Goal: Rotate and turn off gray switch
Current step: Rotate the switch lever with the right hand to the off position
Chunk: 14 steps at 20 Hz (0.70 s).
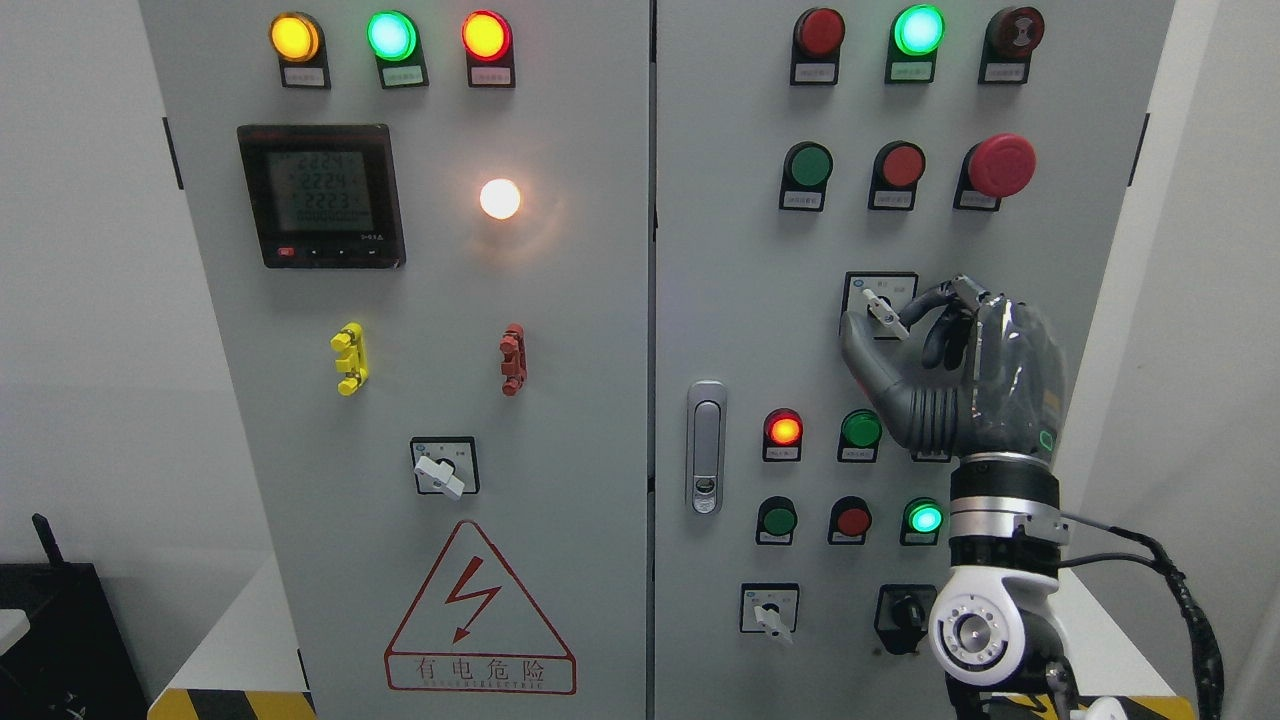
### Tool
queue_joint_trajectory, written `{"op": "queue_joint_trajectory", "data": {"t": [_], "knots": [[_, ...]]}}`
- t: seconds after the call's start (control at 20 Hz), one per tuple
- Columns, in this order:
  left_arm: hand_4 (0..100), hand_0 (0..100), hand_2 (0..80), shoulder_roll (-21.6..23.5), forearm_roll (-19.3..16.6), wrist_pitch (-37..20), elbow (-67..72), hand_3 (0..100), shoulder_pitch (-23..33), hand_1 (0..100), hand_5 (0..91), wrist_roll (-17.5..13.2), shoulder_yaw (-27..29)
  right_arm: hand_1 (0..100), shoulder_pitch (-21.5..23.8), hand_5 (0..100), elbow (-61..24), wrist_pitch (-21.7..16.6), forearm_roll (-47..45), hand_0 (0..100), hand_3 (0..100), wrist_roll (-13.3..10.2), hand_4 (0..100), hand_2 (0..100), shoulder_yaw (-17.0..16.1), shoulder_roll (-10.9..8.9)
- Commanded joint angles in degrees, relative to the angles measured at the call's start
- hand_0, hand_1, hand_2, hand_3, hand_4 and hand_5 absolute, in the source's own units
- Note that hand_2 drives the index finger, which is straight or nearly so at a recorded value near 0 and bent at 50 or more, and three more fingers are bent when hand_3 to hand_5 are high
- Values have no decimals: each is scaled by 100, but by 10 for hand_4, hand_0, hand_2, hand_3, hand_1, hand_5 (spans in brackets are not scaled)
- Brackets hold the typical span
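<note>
The right hand (925,335) was raised against the right door of the cabinet (720,250), thumb and curled fingers closed on the lever of the gray switch (884,312). That switch sat on the door's upper half, at about 7 o'clock from the red mushroom button (1000,165). Its lever pointed toward roughly 4 o'clock. Judged from this, the grasp was made but the turn to off appeared unfinished; rotation and release remained. The left hand was not in view.
</note>
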Motion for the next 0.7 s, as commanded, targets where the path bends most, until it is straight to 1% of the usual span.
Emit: {"op": "queue_joint_trajectory", "data": {"t": [0.0,0.35,0.65], "knots": [[0,120,0,6,114,4,-141,0,-53,389,0,-5,44,431,-16,1000,27,2,5,136,955,-39,985,630,-3,1],[0,120,0,6,114,4,-141,0,-53,389,0,-5,44,430,-25,1000,27,2,14,150,960,-30,989,636,6,1],[0,120,0,-3,114,4,-141,0,-53,389,0,-5,44,449,-34,1000,27,2,14,153,964,-21,989,640,14,-8]]}}
